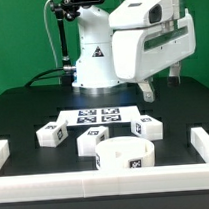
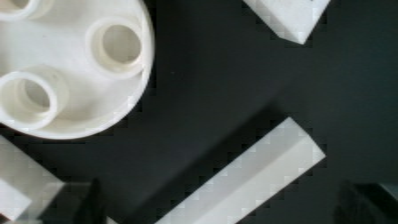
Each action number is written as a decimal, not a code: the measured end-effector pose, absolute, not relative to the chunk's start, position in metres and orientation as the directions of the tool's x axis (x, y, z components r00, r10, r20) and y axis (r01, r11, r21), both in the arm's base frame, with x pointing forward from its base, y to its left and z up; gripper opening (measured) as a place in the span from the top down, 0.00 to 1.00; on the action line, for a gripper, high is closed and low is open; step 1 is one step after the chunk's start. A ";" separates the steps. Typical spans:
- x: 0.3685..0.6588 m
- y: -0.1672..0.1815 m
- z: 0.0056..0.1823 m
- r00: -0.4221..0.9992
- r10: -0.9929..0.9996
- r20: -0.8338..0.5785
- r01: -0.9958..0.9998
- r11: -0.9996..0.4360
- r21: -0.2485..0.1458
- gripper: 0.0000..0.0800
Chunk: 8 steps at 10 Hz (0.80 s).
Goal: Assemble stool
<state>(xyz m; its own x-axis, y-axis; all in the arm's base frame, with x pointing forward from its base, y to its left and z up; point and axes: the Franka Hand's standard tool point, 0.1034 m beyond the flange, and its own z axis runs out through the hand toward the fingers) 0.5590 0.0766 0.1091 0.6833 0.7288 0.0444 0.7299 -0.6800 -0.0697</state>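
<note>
The white ring-shaped seat point(image 1: 127, 156) stands near the front of the black table. In the wrist view, the seat point(image 2: 63, 65) shows round sockets in its face. Three white tagged legs lie apart from it: one at the exterior view's left point(image 1: 51, 137), one in the middle point(image 1: 92, 140), and one at the right point(image 1: 146, 126). My gripper point(image 1: 150, 92) hangs in the air above the table's right side and touches nothing. In the wrist view, my gripper point(image 2: 217, 208) has its dark fingers point(image 2: 61, 204) wide apart with nothing held. A white corner point(image 2: 294, 20) and a slanted white bar point(image 2: 263, 172) also show there.
The marker board point(image 1: 93, 118) lies flat behind the legs. A low white wall runs along the table's front point(image 1: 97, 183), left point(image 1: 1, 151) and right point(image 1: 205, 142). The robot's base point(image 1: 95, 63) stands at the back.
</note>
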 end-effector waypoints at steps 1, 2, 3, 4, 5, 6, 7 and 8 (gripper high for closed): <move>0.559 0.077 0.109 0.683 0.729 0.044 0.730 -0.680 -0.070 0.19; 0.559 0.077 0.109 0.683 0.729 0.044 0.730 -0.680 -0.070 0.19; 0.559 0.077 0.109 0.683 0.729 0.044 0.730 -0.680 -0.070 0.19; 0.559 0.076 0.109 0.683 0.729 0.043 0.730 -0.679 -0.069 0.19; 0.559 0.076 0.108 0.683 0.729 0.043 0.730 -0.680 -0.070 0.19; 0.559 0.073 0.105 0.662 0.748 0.047 0.749 -0.659 -0.065 0.19; 0.557 0.057 0.092 0.549 0.832 0.077 0.835 -0.549 -0.023 0.19; 0.554 0.048 0.083 0.502 0.862 0.075 0.864 -0.503 -0.014 0.19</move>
<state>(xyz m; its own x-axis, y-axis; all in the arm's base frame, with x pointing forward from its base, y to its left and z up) 0.5538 0.0481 0.0828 0.5021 0.8615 0.0753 0.8644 -0.5026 -0.0140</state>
